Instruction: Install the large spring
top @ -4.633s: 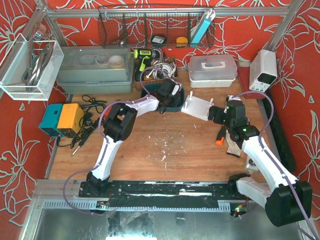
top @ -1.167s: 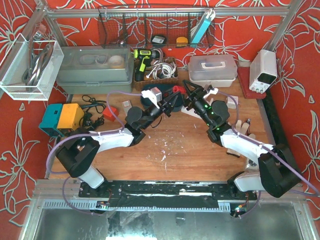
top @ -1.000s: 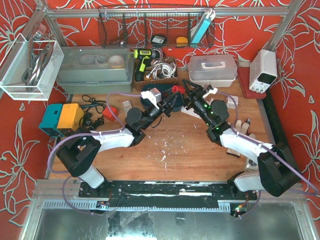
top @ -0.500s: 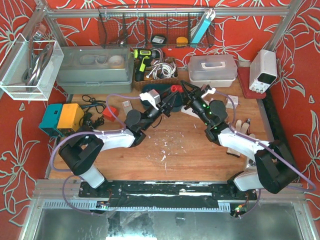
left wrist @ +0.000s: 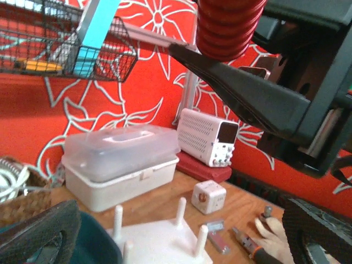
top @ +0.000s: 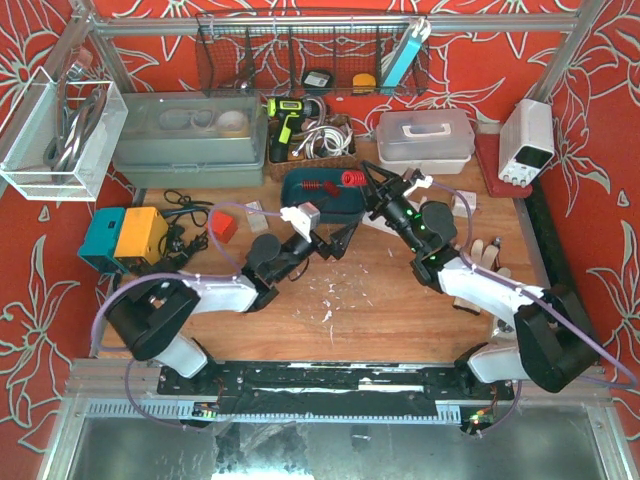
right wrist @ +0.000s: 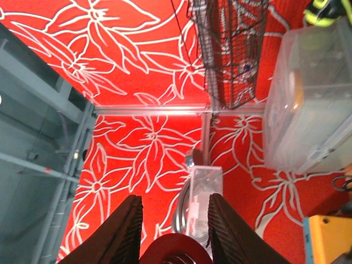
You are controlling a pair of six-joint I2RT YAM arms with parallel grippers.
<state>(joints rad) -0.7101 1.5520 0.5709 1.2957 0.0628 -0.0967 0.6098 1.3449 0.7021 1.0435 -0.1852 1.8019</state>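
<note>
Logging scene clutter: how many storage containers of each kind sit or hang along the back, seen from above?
Lidded plastic boxes: 2
Hanging wire basket: 1
Wicker basket: 1
Teal tray: 1
Clear hanging bin: 1
Total: 6

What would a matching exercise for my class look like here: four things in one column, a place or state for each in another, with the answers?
Things:
1. red spring
2. left gripper
3. white lidded box
4. white meter

Places or states:
A. open, holding nothing
B. far right corner of the table, on a red pad
C. clamped in the right gripper
D. back of the table, lid shut

Pairs: 1-C, 2-A, 3-D, 4-B.
</note>
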